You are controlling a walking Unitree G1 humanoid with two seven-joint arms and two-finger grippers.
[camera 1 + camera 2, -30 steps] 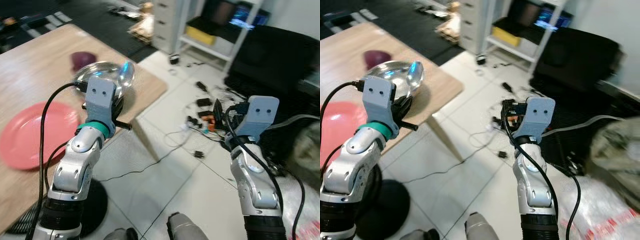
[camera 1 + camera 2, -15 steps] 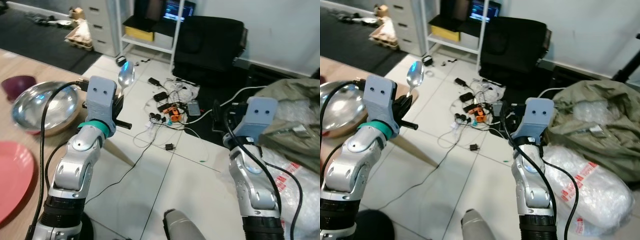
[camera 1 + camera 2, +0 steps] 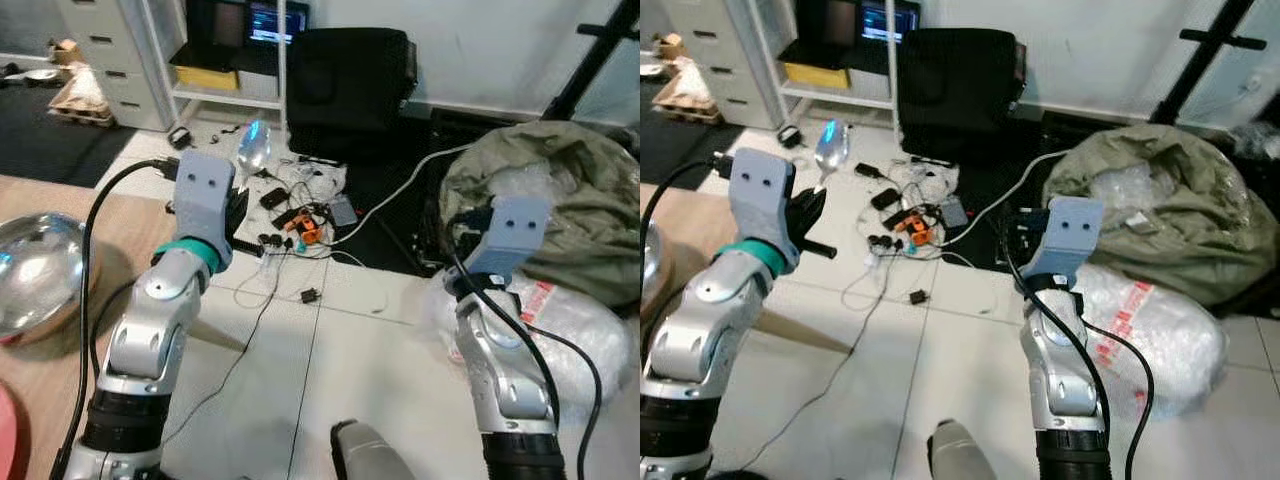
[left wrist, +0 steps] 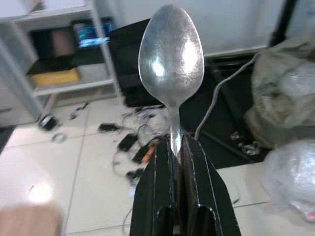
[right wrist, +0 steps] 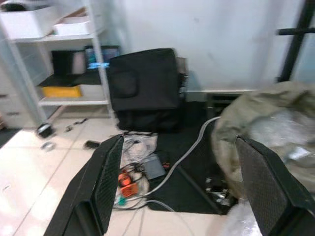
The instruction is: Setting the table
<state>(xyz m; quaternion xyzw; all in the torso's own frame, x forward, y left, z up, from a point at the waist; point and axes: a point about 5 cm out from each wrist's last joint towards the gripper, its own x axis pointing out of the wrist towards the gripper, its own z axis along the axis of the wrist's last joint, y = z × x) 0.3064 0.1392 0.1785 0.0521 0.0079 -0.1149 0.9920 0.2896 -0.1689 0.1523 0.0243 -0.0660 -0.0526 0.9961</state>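
The spoon stands upright in the left gripper, bowl uppermost, its handle clamped between the two black fingers. The jaws are closed tight on the handle with only its thickness between them. Held this way, the bowl stays clear of the arm and the handle end is free to be lowered first; I judge it a carrying grip rather than a placing one.

In the head views the spoon is raised in front of the robot's left shoulder, over bare floor and not over the desk. The desk's wooden corner lies at the robot's left, with a steel bowl on it near that corner. A sliver of a red plate shows at the lower left edge, also on the desk.

The right gripper is held up at similar height on the robot's right, carrying nothing, its jaws spread wide. It appears merely parked out of the way.

Ahead lie white floor tiles, a tangle of cables and small devices, a black case against the wall, a shelf unit, and an olive bag with clear plastic wrap beside it.

Assessment: the spoon is in hand but not yet laid. The robot faces away from the place setting and would need to turn left to bring the spoon beside the plate.
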